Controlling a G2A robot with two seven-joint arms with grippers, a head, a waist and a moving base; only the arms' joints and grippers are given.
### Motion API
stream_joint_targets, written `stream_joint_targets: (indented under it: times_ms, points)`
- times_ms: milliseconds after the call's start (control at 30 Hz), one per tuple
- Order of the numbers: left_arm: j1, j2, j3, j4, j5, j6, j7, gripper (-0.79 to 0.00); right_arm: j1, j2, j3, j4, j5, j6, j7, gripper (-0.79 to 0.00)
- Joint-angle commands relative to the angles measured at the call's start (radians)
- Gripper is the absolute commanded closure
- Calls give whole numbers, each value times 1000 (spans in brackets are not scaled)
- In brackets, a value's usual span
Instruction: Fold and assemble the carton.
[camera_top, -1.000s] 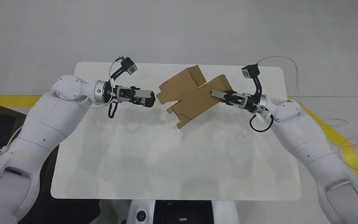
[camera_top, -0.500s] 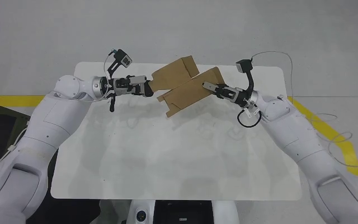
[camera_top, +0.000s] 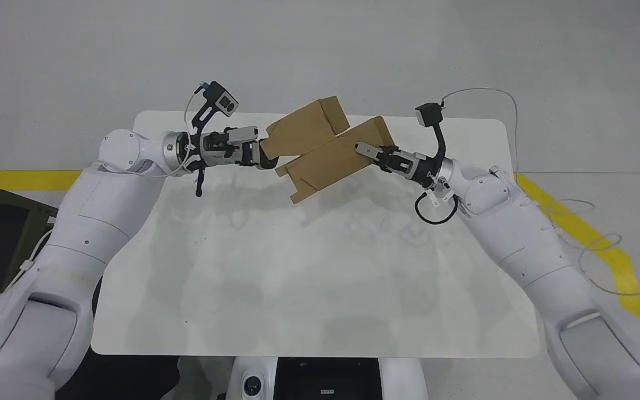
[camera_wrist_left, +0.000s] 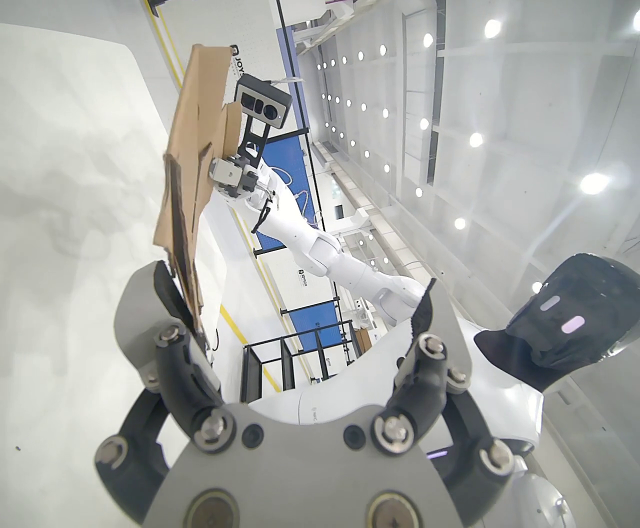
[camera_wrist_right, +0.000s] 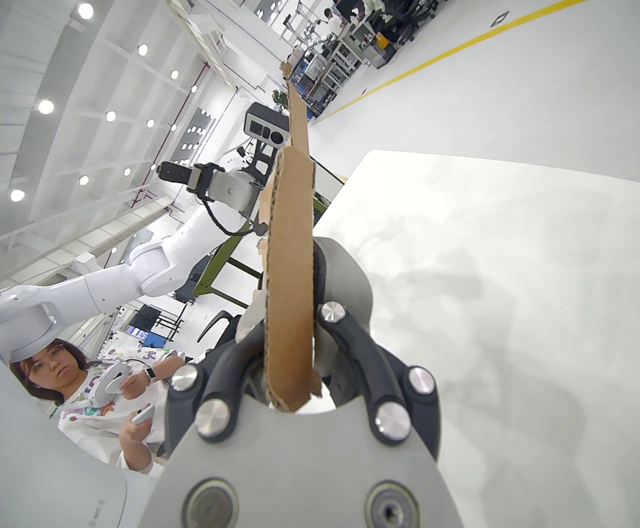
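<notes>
**Top view.** The carton (camera_top: 325, 145), still a flat blank, hangs above the far middle of the tabletop (camera_top: 300, 290). Over the last second it has shifted toward the tabletop's far left. The left gripper (camera_top: 264, 156), previously apart from it, now meets its edge. The right gripper (camera_top: 362, 150) holds the opposite end.

**Left wrist view.** The left fingers (camera_wrist_left: 137, 310) stand wide open. One touches the carton edge and nothing is gripped.

**Right wrist view.** The right fingers (camera_wrist_right: 345, 285) are clamped on the cardboard edge, above the tabletop.

A second grip appears imminent, and unfolding likely depends on it.
</notes>
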Motion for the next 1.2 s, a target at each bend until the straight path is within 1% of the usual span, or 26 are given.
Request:
stream_joint_targets:
  times_ms: [0,367,600,767,967,1167]
  points:
    - [5,0,-13,-5,9,8,-7,-785,-2,-3,4,3,-8,0,-9,0]
    - [30,-9,-81,-30,31,33,-32,-785,-10,-20,21,17,-52,10,-14,0]
    - [28,-25,-92,-18,90,-12,13,-785,-10,-34,24,23,-43,0,16,0]
    - [25,-35,-97,5,140,-47,48,-785,-5,-44,26,34,-42,-6,27,0]
    - [18,-48,-101,54,158,-54,55,-785,1,-57,27,49,-46,-13,38,0]
    - [15,-59,-101,81,174,-58,59,-785,5,-68,30,66,-48,-20,42,0]
